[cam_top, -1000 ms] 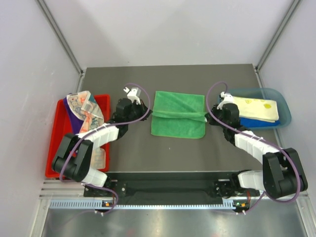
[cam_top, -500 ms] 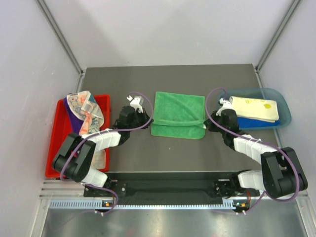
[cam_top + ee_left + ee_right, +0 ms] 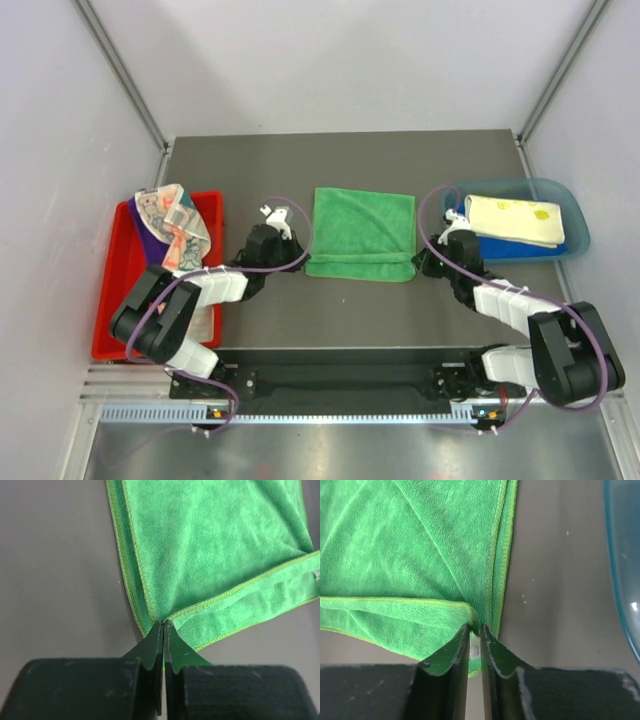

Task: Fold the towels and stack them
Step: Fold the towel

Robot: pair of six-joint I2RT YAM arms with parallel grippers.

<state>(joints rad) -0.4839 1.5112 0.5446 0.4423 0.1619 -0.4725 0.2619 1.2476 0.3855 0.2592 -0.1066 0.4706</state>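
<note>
Two crumpled towels (image 3: 170,225) at least, one purple and one white with orange print, are seen heaped in the red plastic tray (image 3: 105,300) at far left, not yet folded.

Next right, the left gripper (image 3: 163,625) is clamped tight on the near-left corner of the plain green cloth towel (image 3: 362,225), with its fingertips low at the dark grey table (image 3: 350,310). The towel is folded over mid-table between the arms, with a narrow single-layer band along its near edge.

At the near-right corner the right gripper (image 3: 475,628) is set with its jaws a thin slit apart and a cloth fold between the tips. Whether the cloth is gripped or let go cannot be told.

Further right, a pale yellow folded towel (image 3: 515,218) is laid on a royal blue towel (image 3: 520,247) in the translucent blue plastic bin (image 3: 575,215). This is taken to be the stack.

Step judged: fold of the green towel, corners apparently at set-down. Next move: both corners are to be freed together and the claws backed off toward the bases without dragging the hem. A second fold is likely needed before transfer to the bin. The edge could be skewed by an uneven release.
</note>
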